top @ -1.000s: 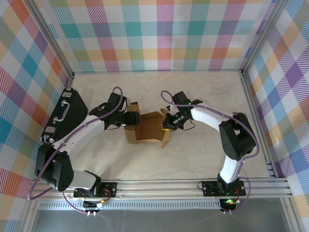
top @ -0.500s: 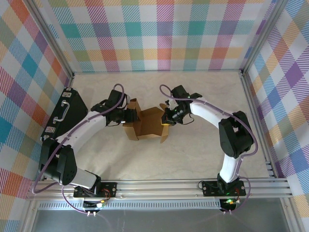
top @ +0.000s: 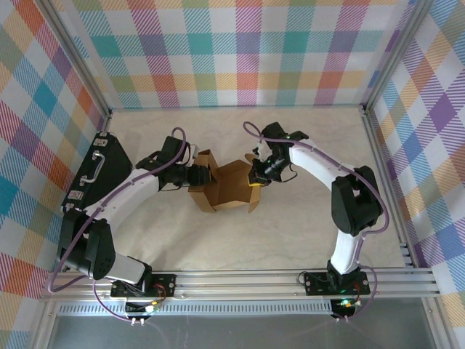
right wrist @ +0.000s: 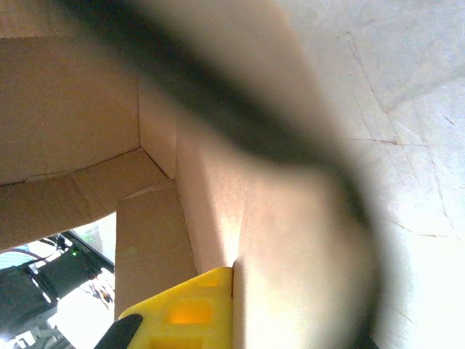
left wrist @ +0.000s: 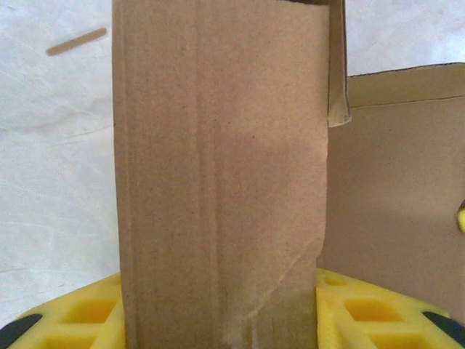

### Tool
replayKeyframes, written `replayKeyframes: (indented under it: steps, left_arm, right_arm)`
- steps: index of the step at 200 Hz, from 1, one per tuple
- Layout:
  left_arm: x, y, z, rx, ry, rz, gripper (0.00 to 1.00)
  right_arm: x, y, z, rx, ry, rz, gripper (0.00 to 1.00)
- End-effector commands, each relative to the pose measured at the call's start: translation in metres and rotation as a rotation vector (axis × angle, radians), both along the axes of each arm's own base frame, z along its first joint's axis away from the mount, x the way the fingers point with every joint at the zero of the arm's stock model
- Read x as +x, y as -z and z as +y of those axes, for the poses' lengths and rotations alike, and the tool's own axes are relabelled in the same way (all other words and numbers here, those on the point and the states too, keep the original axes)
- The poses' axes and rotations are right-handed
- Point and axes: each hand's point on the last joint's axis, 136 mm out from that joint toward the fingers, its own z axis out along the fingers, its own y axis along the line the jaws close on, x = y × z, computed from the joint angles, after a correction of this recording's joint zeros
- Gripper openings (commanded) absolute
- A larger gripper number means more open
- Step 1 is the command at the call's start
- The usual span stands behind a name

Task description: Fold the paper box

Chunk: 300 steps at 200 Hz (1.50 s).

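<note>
**While 2 claws grip opposite sides, the paper box sits half-formed at mid-worktop**

Because the brown corrugated paper box (top: 229, 190) is only partly raised, with flaps sticking out at odd angles, it needs a hold on 2 sides at once. It lies near the middle of the worktop (top: 305, 233), well away from every edge.

From the side nearer the left edge, the left claw (top: 201, 177) has closed across an upright cardboard panel. In the left wrist view that panel fills the gap between the yellow pads (left wrist: 76, 316), which sit against both its long edges. This grip probably keeps the wall standing.

At the opposite side, the right claw (top: 254, 179) is pressed together on a thin wall. In the right wrist view a yellow fingertip (right wrist: 185, 309) lies flat against the cardboard beside an inner corner, though dark blur hides its partner. Holding there likely braces the box so it cannot slide or spring flat.

Against the left edge leans a black hard case (top: 98, 171), well apart from the work.
</note>
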Motion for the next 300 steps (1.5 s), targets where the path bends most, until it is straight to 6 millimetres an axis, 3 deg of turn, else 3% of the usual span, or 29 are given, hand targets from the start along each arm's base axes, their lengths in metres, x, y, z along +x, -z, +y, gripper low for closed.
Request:
replayKeyframes:
  steps: [1,32,121,217,256,300]
  left_arm:
    - [-0.031,-0.018,-0.05,-0.242,0.192,0.047,0.45]
    - [-0.041,-0.009,-0.058,-0.287,0.2,0.055,0.45]
    - [-0.055,0.035,-0.08,-0.292,0.174,0.117,0.48]
    - [-0.068,0.05,-0.078,-0.277,0.174,0.114,0.5]
    - [-0.064,0.03,-0.075,-0.214,0.235,0.053,0.48]
    - [-0.066,0.013,-0.066,-0.09,0.319,0.046,0.48]
  right_arm:
    - [-0.004,-0.045,0.02,0.112,-0.132,-0.141,0.07]
    - [-0.009,-0.055,0.014,0.1,-0.162,-0.178,0.08]
    - [-0.005,-0.061,0.001,-0.011,-0.233,-0.198,0.09]
    - [0.007,-0.054,-0.022,-0.169,-0.288,-0.22,0.09]
    - [0.004,-0.046,-0.033,-0.173,-0.249,-0.215,0.2]
    - [0.006,-0.051,-0.052,-0.133,-0.179,-0.349,0.51]
